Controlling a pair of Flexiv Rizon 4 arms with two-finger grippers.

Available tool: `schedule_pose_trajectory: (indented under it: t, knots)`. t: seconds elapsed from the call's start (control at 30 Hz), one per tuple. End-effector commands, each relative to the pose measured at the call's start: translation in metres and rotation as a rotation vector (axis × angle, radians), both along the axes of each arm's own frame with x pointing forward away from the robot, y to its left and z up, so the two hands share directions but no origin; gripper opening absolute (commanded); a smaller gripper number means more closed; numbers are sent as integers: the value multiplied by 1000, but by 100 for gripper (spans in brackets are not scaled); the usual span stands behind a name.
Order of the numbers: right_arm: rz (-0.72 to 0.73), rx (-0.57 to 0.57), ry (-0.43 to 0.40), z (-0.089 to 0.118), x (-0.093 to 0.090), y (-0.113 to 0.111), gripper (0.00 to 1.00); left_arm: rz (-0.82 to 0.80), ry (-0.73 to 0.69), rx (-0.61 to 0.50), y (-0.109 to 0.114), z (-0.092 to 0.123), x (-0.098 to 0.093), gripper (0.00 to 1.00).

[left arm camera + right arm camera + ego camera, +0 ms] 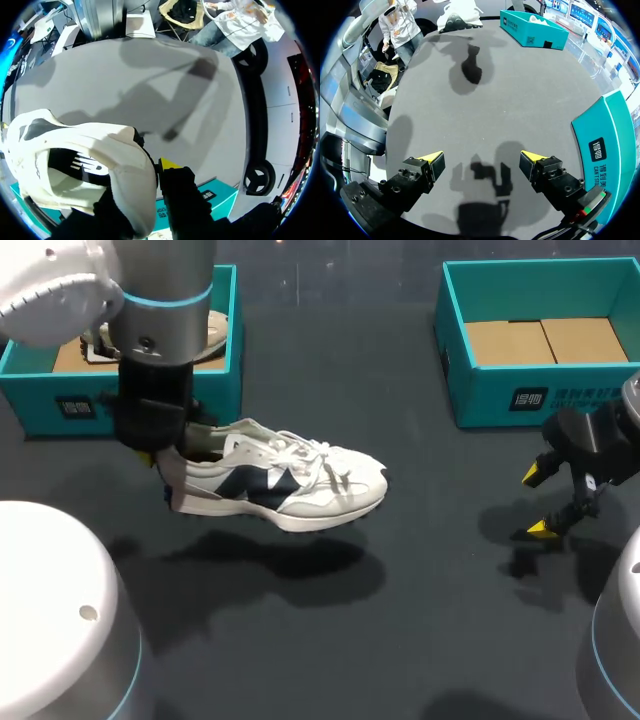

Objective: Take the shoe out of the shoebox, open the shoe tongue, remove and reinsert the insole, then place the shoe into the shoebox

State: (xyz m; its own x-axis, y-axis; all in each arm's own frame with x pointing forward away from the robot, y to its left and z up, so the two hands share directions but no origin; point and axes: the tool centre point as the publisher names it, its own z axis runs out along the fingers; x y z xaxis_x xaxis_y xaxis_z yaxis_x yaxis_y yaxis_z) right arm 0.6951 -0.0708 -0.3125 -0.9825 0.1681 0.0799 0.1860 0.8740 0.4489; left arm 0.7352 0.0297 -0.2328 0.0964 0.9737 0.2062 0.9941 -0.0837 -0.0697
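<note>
A white sneaker with dark navy panels (290, 485) hangs level above the dark table, its shadow lying on the surface below. My left gripper (168, 455) is shut on its heel collar, toe pointing right. In the left wrist view the shoe's white heel and open mouth (85, 145) fill the space at my left gripper (146, 176); one yellow-tipped finger (169, 163) presses outside the collar, the other is hidden inside. My right gripper (542, 502) hovers far right, open and empty; its own view shows my right gripper (482, 159) over bare table and the shoe (460, 15) far ahead.
A teal shoebox (215, 370) at the back left holds a second shoe (212, 335). Another teal shoebox (540, 395) at the back right shows only its cardboard floor, and its wall (607, 145) stands close beside my right gripper. The back-left shoebox (532, 27) lies far ahead.
</note>
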Motion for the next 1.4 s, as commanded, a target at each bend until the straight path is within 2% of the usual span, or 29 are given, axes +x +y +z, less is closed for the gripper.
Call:
schedule_pose_trajectory:
  t: [0.03,0.3,0.47,0.83,1.03,1.4]
  knots:
    - [-1,-1,-2,0,-2,0,100,5,26,19,-9,1,6,0]
    - [-1,-1,-2,0,-2,0,100,5,26,19,-9,1,6,0]
    - [-1,-1,-2,0,-2,0,100,-2,23,19,-38,-23,-18,0]
    - [-1,-1,-2,0,-2,0,100,21,-8,28,-94,-60,-47,0]
    - [-1,-1,-2,0,-2,0,100,36,-23,32,-116,-85,-48,0]
    - [-1,-1,-2,0,-2,0,100,35,-61,42,-138,-117,-43,0]
